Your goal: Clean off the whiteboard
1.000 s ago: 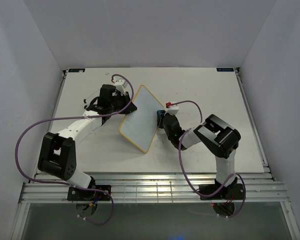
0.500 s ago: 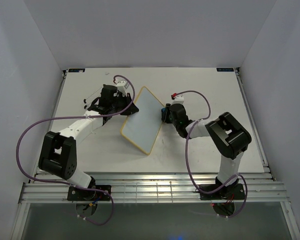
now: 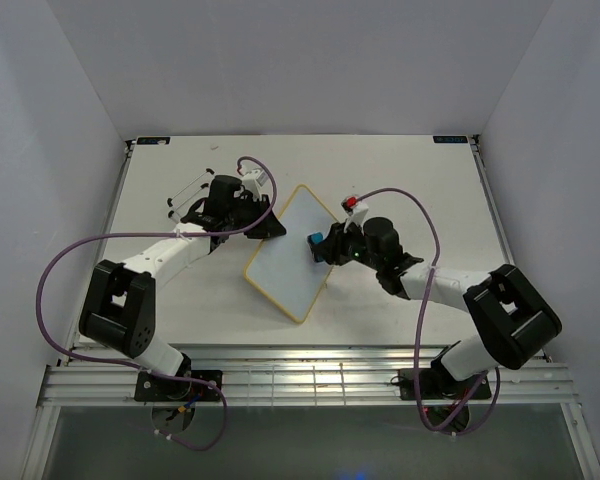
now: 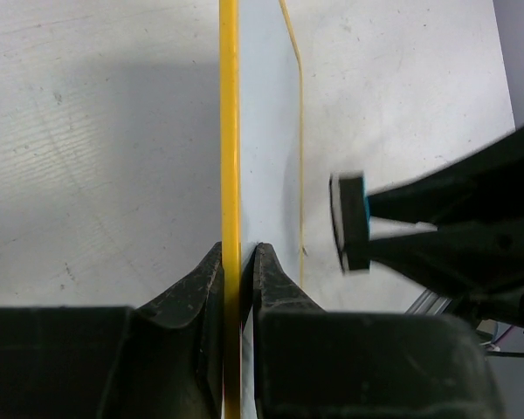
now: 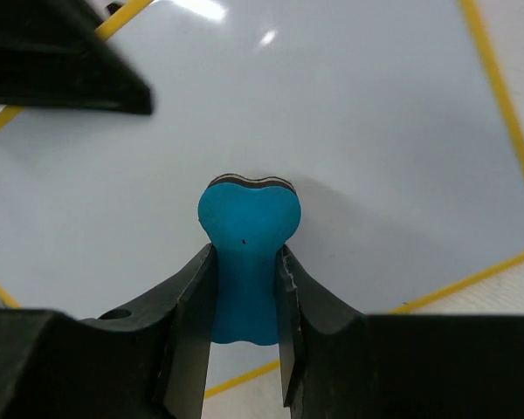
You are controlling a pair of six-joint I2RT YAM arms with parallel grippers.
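Observation:
The whiteboard [image 3: 288, 258], white with a yellow frame, stands tilted near the table's middle; its face shows no writing in any view. My left gripper [image 3: 265, 222] is shut on the board's upper left edge; the left wrist view shows both fingers [image 4: 201, 288] pinching the yellow frame [image 4: 230, 131]. My right gripper [image 3: 327, 247] is shut on the blue bone-shaped eraser [image 3: 316, 246] and holds it against or just off the board's face. In the right wrist view the eraser [image 5: 247, 253] sits between the fingers, its head toward the white surface [image 5: 349, 131].
The white table [image 3: 420, 170] is walled by grey panels on three sides. Purple cables [image 3: 65, 262] loop off both arms. A slatted rail [image 3: 300, 380] runs along the near edge, by the arm bases.
My right arm has swung its elbow out to the right and raised the eraser, still at the board's face. The board has turned and shifted slightly right, still held by my left gripper.

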